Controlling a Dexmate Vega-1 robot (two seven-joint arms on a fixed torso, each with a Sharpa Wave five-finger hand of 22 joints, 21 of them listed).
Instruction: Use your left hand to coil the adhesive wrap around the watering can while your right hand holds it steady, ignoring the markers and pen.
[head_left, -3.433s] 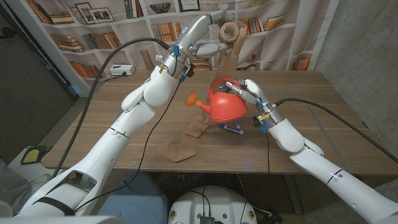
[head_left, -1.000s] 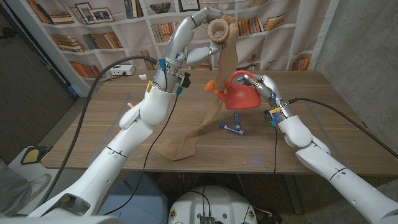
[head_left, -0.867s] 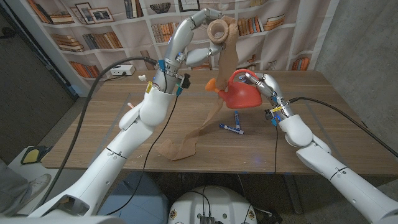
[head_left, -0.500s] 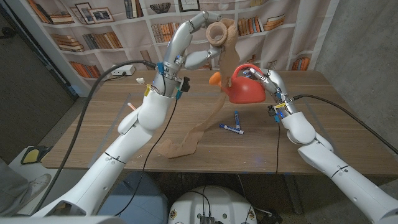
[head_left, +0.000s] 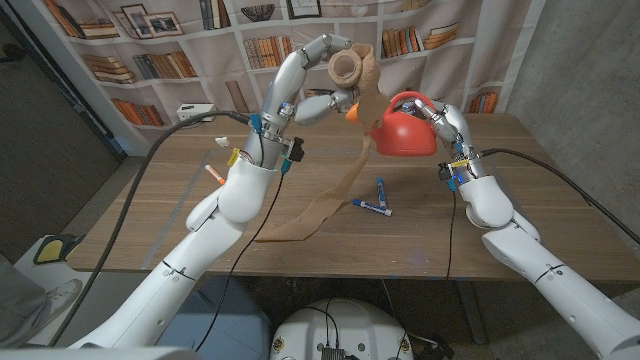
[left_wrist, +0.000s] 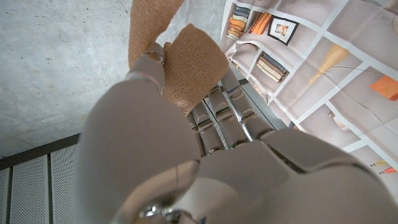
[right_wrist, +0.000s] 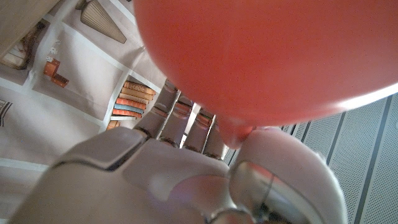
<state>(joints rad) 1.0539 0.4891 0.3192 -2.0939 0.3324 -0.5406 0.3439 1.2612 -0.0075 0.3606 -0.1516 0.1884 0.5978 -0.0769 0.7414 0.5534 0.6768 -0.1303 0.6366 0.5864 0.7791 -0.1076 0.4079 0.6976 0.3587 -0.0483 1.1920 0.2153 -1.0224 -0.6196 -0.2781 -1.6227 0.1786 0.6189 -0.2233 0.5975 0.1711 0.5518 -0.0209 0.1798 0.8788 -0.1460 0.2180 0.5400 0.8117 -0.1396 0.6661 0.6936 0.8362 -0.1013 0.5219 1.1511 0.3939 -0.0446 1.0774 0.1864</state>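
Note:
My right hand (head_left: 447, 122) holds the red watering can (head_left: 405, 135) by its handle, lifted well above the table, its orange spout (head_left: 351, 113) pointing toward the left hand. In the right wrist view the can (right_wrist: 273, 56) bulges just beyond my fingers (right_wrist: 186, 121). My left hand (head_left: 335, 62) is raised high and grips the tan roll of adhesive wrap (head_left: 350, 67); in the left wrist view the roll (left_wrist: 189, 65) sits against the fingers. A long tan strip (head_left: 345, 180) hangs from the roll past the spout, and its end (head_left: 285, 228) lies on the table.
Two blue markers (head_left: 374, 198) lie on the wooden table (head_left: 500, 220) below the can. An orange pen (head_left: 214, 176) lies near my left forearm. Bookshelf-patterned curtains stand behind the table.
Both hands have moved. The right hand lifted the can higher and further right. The left hand carried the roll sideways, pulling the strip taut and its tail flatter on the table.

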